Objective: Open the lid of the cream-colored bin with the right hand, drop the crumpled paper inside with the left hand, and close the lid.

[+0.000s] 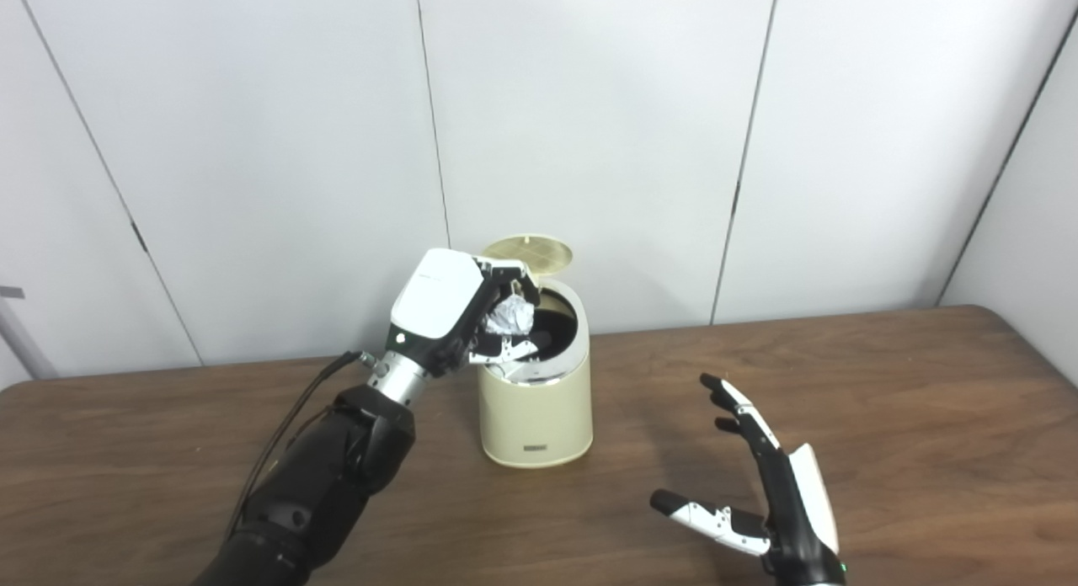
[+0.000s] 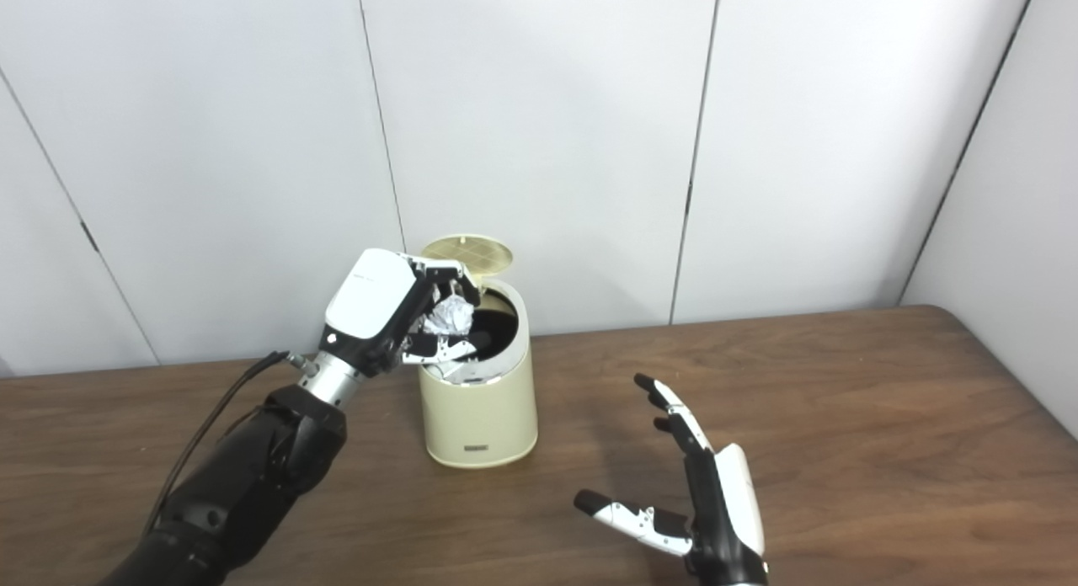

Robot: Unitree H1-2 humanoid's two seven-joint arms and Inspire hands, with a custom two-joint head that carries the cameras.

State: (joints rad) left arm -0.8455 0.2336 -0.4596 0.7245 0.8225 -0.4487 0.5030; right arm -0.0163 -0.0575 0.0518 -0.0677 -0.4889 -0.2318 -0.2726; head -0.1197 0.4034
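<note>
On the table (image 1: 884, 418), upright bin (image 1: 536, 409), lid (image 1: 526, 253) raised; left hand (image 1: 446, 308) grips paper (image 1: 511, 315), right hand (image 1: 779, 493) splayed empty

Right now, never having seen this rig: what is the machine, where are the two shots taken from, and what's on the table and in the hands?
It is a humanoid robot with two arms, each ending in a hand with fingers and a thumb. Both pictures come from two cameras side by side on its head, so they show the same scene from slightly different spots.

On the brown table stands a cream-colored bin. Its lid is tipped up at the back, so the dark opening shows.

The left hand is raised at the bin's rim, closed around the crumpled paper, which sits over the opening and has not been dropped yet.

The right hand holds nothing. Its fingers are spread, and it waits over the table to the right of the bin, apart from it.
</note>
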